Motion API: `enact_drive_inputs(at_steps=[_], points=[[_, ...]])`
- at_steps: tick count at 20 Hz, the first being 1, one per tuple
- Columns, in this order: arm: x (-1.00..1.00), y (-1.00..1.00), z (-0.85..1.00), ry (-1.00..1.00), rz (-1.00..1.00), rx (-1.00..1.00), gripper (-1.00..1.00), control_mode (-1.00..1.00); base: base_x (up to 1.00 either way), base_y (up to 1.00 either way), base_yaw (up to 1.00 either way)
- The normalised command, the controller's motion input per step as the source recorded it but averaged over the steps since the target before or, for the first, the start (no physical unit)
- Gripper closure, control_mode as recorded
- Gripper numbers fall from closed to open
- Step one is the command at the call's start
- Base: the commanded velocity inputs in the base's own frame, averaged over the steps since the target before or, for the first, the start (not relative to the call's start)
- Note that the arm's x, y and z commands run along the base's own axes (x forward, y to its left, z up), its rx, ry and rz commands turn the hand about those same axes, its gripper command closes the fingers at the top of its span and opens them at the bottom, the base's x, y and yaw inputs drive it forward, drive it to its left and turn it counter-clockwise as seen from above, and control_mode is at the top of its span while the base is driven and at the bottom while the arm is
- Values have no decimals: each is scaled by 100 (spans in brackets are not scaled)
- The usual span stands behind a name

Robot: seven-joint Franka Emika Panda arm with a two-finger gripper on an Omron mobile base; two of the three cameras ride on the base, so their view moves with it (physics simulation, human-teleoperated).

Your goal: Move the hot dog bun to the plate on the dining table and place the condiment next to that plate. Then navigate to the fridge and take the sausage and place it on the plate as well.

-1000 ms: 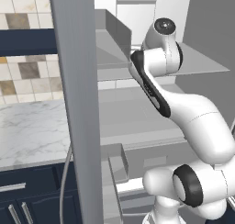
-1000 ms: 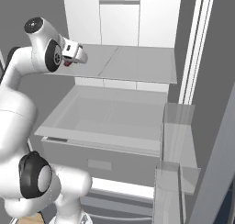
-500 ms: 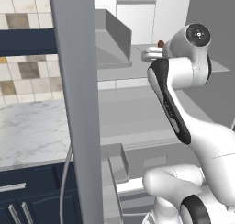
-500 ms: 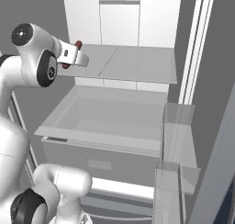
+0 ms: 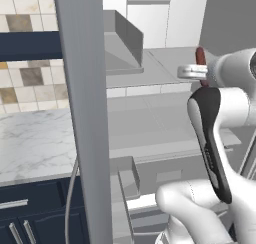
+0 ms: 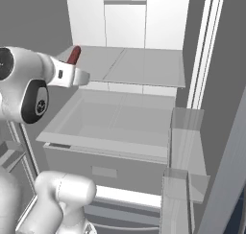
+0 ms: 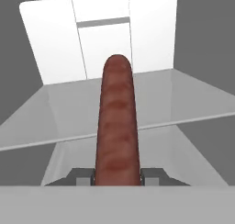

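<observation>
Hand view, nearest: the claw grips the sausage between its two tips, one grey tip showing on each side of the sausage's lower end. The sausage is red-brown with darker mottling and points straight away from the camera, its rounded far end toward the fridge's back wall. It hangs in the air, apart from the glass shelf under and beyond it.

Left base view: the white arm rises at the lower right, with its dark-padded link in front. The claw points left toward the fridge interior, and the sausage shows as a long red bar crossing the claw. The grey edge of the open fridge door stands as a tall vertical band in the foreground. To its left lie a marble counter over navy cabinets and a tiled wall.

Right base view: the claw reaches right from the arm's round joint at the left, the sausage tilted upward over the shelf's left part. Below the shelf sits a second glass shelf over a shut drawer, translucent and grey. Door bins stand at the right. Farthest back are the white inner panels.
</observation>
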Motion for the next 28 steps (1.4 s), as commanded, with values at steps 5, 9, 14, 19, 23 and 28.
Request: enact_drive_inputs(at_steps=[5, 9, 14, 19, 23, 28], points=[[-94, -15, 11, -13, 0, 0, 100, -100, 0, 0, 0], [-67, -5, 0, -6, 0, 0, 100, -100, 0, 0, 0], [-19, 0, -11, 0, -1, -1, 100, -100, 0, 0, 0], [0, 0, -7, 1, 0, 0, 100, 100, -24, 0, 0], [0, 0, 0, 0, 0, 0, 100, 100, -98, -2, 19], [0, 0, 0, 0, 0, 0, 100, 100, -100, -8, 30]])
